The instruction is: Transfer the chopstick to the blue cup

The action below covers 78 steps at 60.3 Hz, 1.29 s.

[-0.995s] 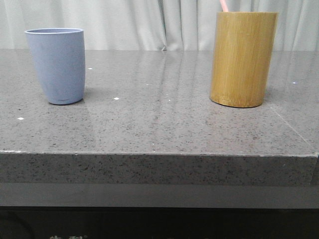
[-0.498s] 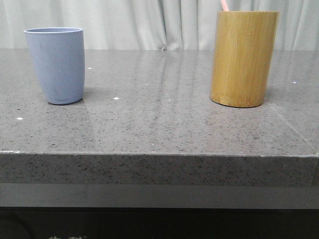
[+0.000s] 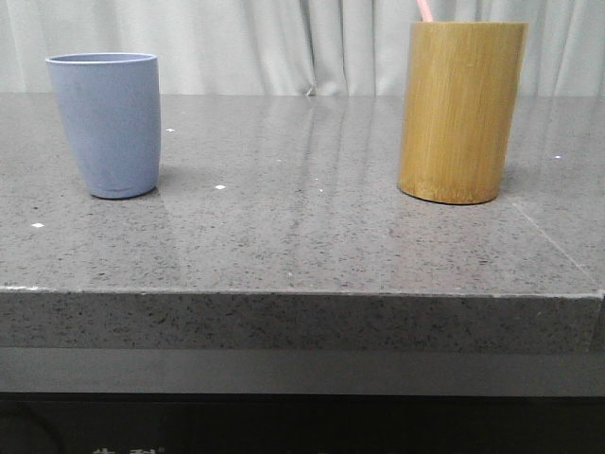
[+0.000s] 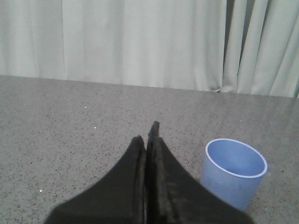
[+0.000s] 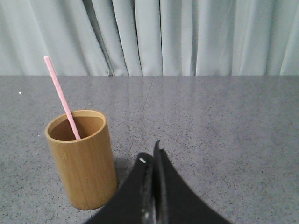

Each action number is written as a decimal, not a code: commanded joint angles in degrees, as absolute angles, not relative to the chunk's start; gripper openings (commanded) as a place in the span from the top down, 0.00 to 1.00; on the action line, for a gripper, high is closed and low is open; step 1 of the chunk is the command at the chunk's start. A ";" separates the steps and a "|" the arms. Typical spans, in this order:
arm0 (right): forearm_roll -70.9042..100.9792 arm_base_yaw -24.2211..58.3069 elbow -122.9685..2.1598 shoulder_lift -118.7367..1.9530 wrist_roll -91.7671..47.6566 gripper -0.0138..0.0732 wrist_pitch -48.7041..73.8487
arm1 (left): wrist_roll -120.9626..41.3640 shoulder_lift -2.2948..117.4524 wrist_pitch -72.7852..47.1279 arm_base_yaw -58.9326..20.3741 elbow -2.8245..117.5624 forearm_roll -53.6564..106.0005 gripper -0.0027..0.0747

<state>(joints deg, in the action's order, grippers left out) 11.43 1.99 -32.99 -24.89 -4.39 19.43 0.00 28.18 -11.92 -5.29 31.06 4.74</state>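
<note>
Chopstick (image 5: 63,100) transfer has not begun. Nearest the wrist cameras, the left gripper (image 4: 148,140) and right gripper (image 5: 152,158) both sit with jaws pressed together, holding nothing. Farther off, left of frame, stands the empty blue cup (image 3: 106,123); at upper right the stick leans inside the bamboo holder (image 3: 461,112). Next — the right jaws must open and reach its exposed upper end.

This looks like a staged test bench in a lab or studio, not a lived-in kitchen. A thick slab of speckled grey stone counter (image 3: 302,246) stands in front of pale pleated curtains (image 3: 284,43) that close off the whole background (no walls, appliances or shelves can be made out). The counter carries just a blue cup (image 3: 106,123) and a bamboo holder (image 3: 461,112), set well apart.
</note>
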 commanded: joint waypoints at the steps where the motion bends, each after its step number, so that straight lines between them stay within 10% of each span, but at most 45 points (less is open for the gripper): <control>1: 11.34 2.10 -35.23 -26.78 -4.76 0.95 15.35 | 0.60 30.19 -7.73 -5.20 33.40 4.85 0.99; 8: 11.34 2.10 -35.23 -26.66 -4.76 0.83 15.42 | 0.60 30.65 -7.73 -5.20 33.40 4.85 0.87; 18: 11.34 2.10 -35.23 -26.66 -4.76 0.36 17.09 | 0.60 30.65 -7.86 -5.20 33.40 4.85 0.30; 24: 11.34 2.10 -35.23 -26.66 -4.76 0.13 17.87 | 0.60 30.65 -8.00 -5.20 33.07 4.85 0.12; 47: 11.34 2.10 -35.23 -26.66 -4.76 0.15 18.20 | 0.00 32.04 -11.38 -5.33 34.57 5.41 0.11; 78: 11.34 2.10 -35.23 -26.66 -4.76 0.15 18.20 | -7.09 62.20 -40.71 -16.67 68.35 5.11 0.14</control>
